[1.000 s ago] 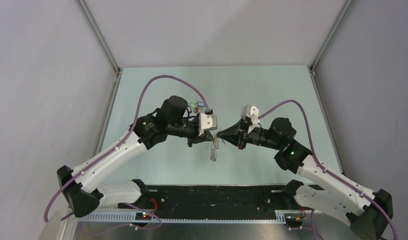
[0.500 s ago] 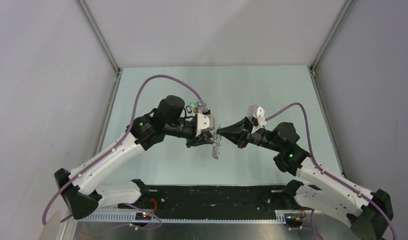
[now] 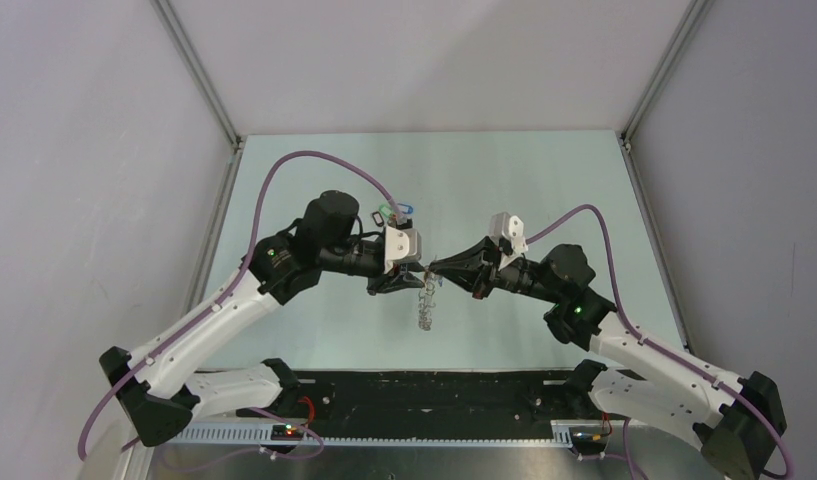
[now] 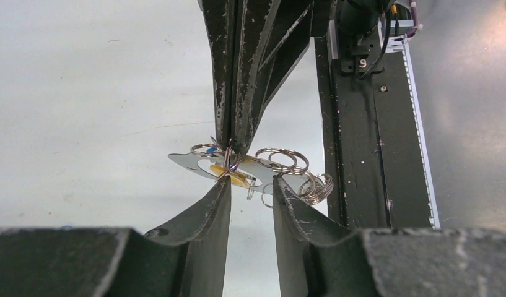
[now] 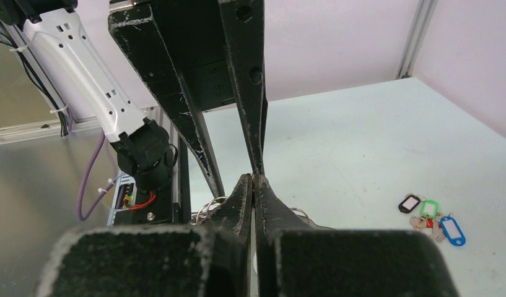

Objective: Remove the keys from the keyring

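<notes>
The keyring (image 3: 424, 305) hangs in the air between the two arms, over the middle of the table. In the left wrist view it is a pale flat loop (image 4: 187, 161) fringed with silvery rings (image 4: 282, 161), with an orange-tagged key (image 4: 233, 176) still on it. My right gripper (image 3: 433, 267) is shut on the keyring's top edge (image 4: 230, 148), its fingertips pressed together (image 5: 254, 178). My left gripper (image 4: 250, 184) faces it, open, with its fingertips just under the loop. One left fingertip (image 4: 222, 185) is at the orange tag and nothing is clamped between the jaws.
Loose keys with black, green and blue tags (image 5: 433, 218) lie on the table behind the left wrist (image 3: 392, 211). The black base rail (image 3: 434, 390) runs along the near edge. Grey walls and metal posts (image 3: 199, 75) enclose the table.
The left gripper's jaws have parted. Both grippers and the hanging keyring have drifted slightly to the left. The right gripper stays shut on the keyring.
</notes>
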`<action>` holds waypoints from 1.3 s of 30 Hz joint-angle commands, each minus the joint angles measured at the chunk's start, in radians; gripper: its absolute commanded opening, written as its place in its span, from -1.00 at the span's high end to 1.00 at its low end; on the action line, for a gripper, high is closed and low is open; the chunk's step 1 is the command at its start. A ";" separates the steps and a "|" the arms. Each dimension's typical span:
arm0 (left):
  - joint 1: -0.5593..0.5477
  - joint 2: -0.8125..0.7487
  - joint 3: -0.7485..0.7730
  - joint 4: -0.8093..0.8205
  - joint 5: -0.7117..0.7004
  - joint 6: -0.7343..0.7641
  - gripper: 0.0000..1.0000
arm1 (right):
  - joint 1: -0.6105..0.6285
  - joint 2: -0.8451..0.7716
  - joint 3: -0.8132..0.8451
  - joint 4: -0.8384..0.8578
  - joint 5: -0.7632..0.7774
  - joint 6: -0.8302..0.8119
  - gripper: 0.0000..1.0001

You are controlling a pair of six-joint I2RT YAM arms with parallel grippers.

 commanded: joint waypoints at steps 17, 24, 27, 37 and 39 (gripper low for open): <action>0.058 -0.022 0.005 0.041 0.131 0.012 0.15 | 0.008 -0.004 0.011 0.088 -0.020 -0.019 1.00; 0.058 -0.003 0.004 0.041 0.216 0.019 0.29 | 0.009 0.006 0.011 0.109 -0.024 -0.012 1.00; 0.057 0.020 0.019 0.041 0.199 0.001 0.60 | 0.009 0.009 0.012 0.120 -0.026 -0.007 1.00; 0.057 0.066 0.027 0.042 0.205 -0.033 1.00 | 0.044 0.013 0.012 0.189 0.005 -0.013 1.00; 0.058 0.069 0.030 0.041 0.213 -0.037 1.00 | 0.059 0.017 0.012 0.223 0.022 -0.025 1.00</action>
